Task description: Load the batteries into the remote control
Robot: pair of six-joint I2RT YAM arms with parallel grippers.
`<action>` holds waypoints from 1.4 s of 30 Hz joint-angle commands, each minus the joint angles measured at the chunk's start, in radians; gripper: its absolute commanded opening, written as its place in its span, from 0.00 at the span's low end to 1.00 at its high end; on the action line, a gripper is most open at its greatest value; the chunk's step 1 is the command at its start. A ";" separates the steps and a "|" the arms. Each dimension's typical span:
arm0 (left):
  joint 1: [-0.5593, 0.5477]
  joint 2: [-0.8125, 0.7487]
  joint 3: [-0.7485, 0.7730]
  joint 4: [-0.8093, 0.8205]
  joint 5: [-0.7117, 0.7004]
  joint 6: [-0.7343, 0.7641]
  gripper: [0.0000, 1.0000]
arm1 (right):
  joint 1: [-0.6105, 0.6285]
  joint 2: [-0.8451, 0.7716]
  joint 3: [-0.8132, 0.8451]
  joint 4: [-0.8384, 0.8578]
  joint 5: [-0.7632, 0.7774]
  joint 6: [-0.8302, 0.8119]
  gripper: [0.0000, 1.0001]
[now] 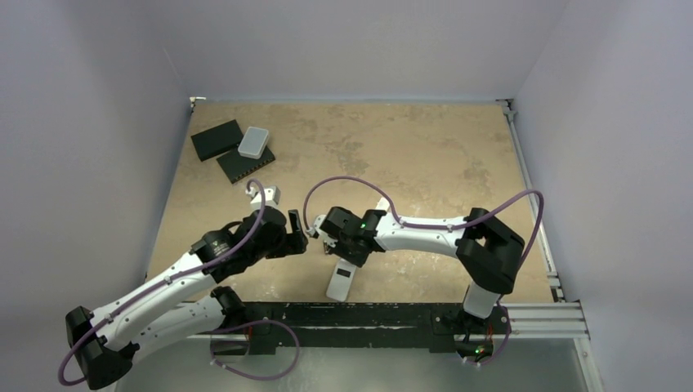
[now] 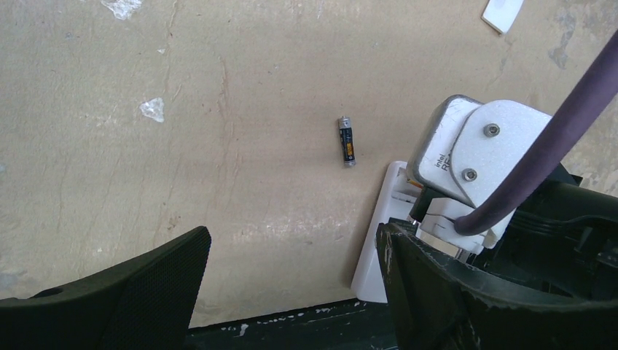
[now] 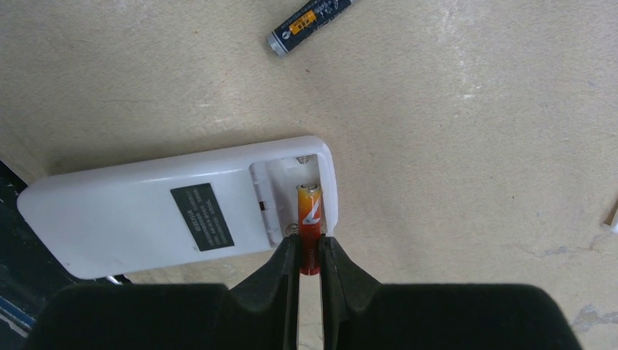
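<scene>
Mottled tan table [image 1: 425, 155] lies under everything, and on it the remote control [image 3: 146, 226] rests face down, plain white back up, its battery bay [image 3: 291, 182] uncovered at one end. My right pincer [image 3: 310, 244] is pinching the reddish-orange battery [image 3: 309, 211] by its near end. The far end sits inside the bay against the outer wall, while the held end pokes out past the remote's rim. I judge I hold it by the tail so the nose can meet its contact first and the rest can be tipped down after.

The second battery [image 2: 347, 142], dark with an orange band, lies loose on the table just beyond the remote, not touching it, handy for the other slot. My left pincer [image 2: 293, 233] hangs spread wide beside the remote, gripping nothing; it waits too high up to steady the body if my push makes it slide.

A small white flat piece [image 2: 503, 13], perhaps the bay's lid, lies farther off. Two flat black slabs [image 1: 216, 139] and a light grey box [image 1: 253, 143] sit in the far left corner, close together.
</scene>
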 commanded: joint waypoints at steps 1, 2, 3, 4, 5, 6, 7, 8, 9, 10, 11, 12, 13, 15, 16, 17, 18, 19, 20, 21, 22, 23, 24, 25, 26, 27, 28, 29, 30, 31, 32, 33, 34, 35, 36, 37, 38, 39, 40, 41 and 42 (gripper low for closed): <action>0.001 0.011 0.038 0.025 -0.005 0.007 0.84 | 0.003 0.007 0.043 -0.010 0.004 -0.011 0.07; 0.002 0.010 0.037 0.026 -0.005 0.008 0.84 | 0.003 0.007 0.043 -0.010 0.005 -0.010 0.07; 0.001 0.009 0.037 0.026 -0.006 0.007 0.84 | 0.003 0.007 0.042 -0.010 0.007 -0.008 0.07; 0.001 0.008 0.035 0.028 -0.007 0.008 0.84 | 0.003 0.007 0.041 -0.009 0.010 -0.006 0.08; 0.002 0.007 0.034 0.028 -0.007 0.008 0.84 | 0.003 0.007 0.040 -0.008 0.011 -0.004 0.08; 0.002 0.007 0.034 0.028 -0.007 0.007 0.84 | 0.003 0.007 0.041 -0.007 0.012 -0.001 0.08; 0.002 0.006 0.034 0.026 -0.007 0.008 0.84 | 0.003 0.008 0.041 -0.007 0.011 0.001 0.08; 0.002 0.006 0.032 0.026 -0.006 0.008 0.84 | 0.003 0.010 0.043 -0.007 0.009 0.002 0.09; 0.002 0.006 0.031 0.027 -0.005 0.007 0.84 | 0.003 0.012 0.046 -0.007 0.005 0.003 0.10; 0.001 0.006 0.031 0.027 -0.004 0.007 0.84 | 0.003 0.015 0.048 -0.009 0.003 0.004 0.11; 0.002 0.006 0.029 0.027 -0.004 0.006 0.84 | 0.003 0.016 0.050 -0.009 0.002 0.005 0.12; 0.002 0.005 0.029 0.027 -0.004 0.006 0.84 | 0.003 0.018 0.052 -0.009 0.003 0.007 0.14; 0.002 0.005 0.029 0.029 -0.004 0.006 0.84 | 0.003 0.019 0.055 -0.009 0.003 0.007 0.15; 0.002 0.003 0.030 0.028 -0.005 0.008 0.84 | 0.003 0.019 0.059 -0.012 0.003 0.008 0.16; 0.001 0.003 0.030 0.028 -0.005 0.008 0.84 | 0.003 0.018 0.060 -0.012 0.003 0.009 0.17; 0.002 0.003 0.030 0.029 -0.005 0.007 0.84 | 0.003 0.017 0.060 -0.013 0.002 0.010 0.17; 0.001 0.005 0.028 0.027 -0.005 0.008 0.84 | 0.003 0.017 0.064 -0.014 0.002 0.010 0.18; 0.001 0.005 0.028 0.029 -0.004 0.008 0.84 | 0.003 0.016 0.066 -0.015 0.002 0.013 0.18; 0.002 0.006 0.028 0.030 -0.004 0.007 0.84 | 0.003 0.015 0.067 -0.014 0.000 0.014 0.19; 0.001 0.006 0.027 0.031 -0.002 0.007 0.84 | 0.003 0.013 0.069 -0.012 -0.001 0.017 0.19; 0.001 0.006 0.027 0.030 -0.002 0.007 0.84 | 0.003 0.012 0.069 -0.011 0.001 0.019 0.19; 0.001 0.005 0.027 0.032 -0.001 0.007 0.84 | 0.003 0.011 0.070 -0.010 0.001 0.019 0.20; 0.001 0.005 0.026 0.030 -0.001 0.008 0.84 | 0.003 0.013 0.070 -0.010 0.001 0.020 0.20; 0.002 0.003 0.026 0.029 -0.001 0.008 0.84 | 0.003 0.013 0.071 -0.010 0.003 0.020 0.20; 0.002 0.002 0.026 0.029 -0.001 0.007 0.84 | 0.003 0.013 0.071 -0.010 0.003 0.020 0.21; 0.001 0.001 0.026 0.029 -0.001 0.007 0.84 | 0.003 0.013 0.071 -0.010 0.003 0.020 0.21; 0.002 0.000 0.025 0.028 0.000 0.006 0.84 | 0.003 0.013 0.071 -0.010 0.002 0.020 0.22; 0.002 -0.001 0.024 0.028 0.001 0.006 0.84 | 0.004 0.013 0.071 -0.010 0.002 0.020 0.22; 0.001 -0.003 0.023 0.029 0.001 0.005 0.84 | 0.003 0.011 0.071 -0.010 0.001 0.020 0.23; 0.001 -0.005 0.023 0.029 0.001 0.003 0.84 | 0.003 0.011 0.072 -0.010 0.001 0.020 0.23; 0.001 -0.006 0.023 0.028 0.001 0.003 0.84 | 0.003 0.010 0.073 -0.010 0.001 0.020 0.24; 0.001 -0.007 0.022 0.028 0.002 0.002 0.84 | 0.003 0.009 0.073 -0.010 0.001 0.020 0.24; 0.001 -0.007 0.021 0.028 0.002 0.002 0.84 | 0.003 0.008 0.075 -0.010 0.001 0.019 0.25; 0.001 -0.008 0.021 0.028 0.002 0.001 0.84 | 0.003 0.007 0.075 -0.010 0.001 0.020 0.25; 0.001 -0.009 0.020 0.027 0.002 0.001 0.84 | 0.003 0.007 0.075 -0.010 0.001 0.019 0.26; 0.002 -0.010 0.021 0.027 0.002 0.001 0.84 | 0.003 0.007 0.075 -0.010 0.001 0.020 0.26; 0.001 -0.010 0.021 0.026 0.002 -0.001 0.84 | 0.003 0.007 0.076 -0.010 0.001 0.020 0.27; 0.001 -0.012 0.020 0.026 0.002 0.000 0.84 | 0.003 0.007 0.077 -0.010 0.001 0.020 0.27; 0.002 -0.012 0.020 0.024 0.002 0.000 0.84 | 0.003 0.006 0.076 -0.010 0.002 0.020 0.27; 0.001 -0.013 0.020 0.024 0.002 -0.001 0.84 | 0.003 0.005 0.075 -0.009 0.002 0.020 0.28; 0.002 -0.014 0.019 0.023 0.002 -0.001 0.84 | 0.003 0.005 0.075 -0.009 0.003 0.019 0.28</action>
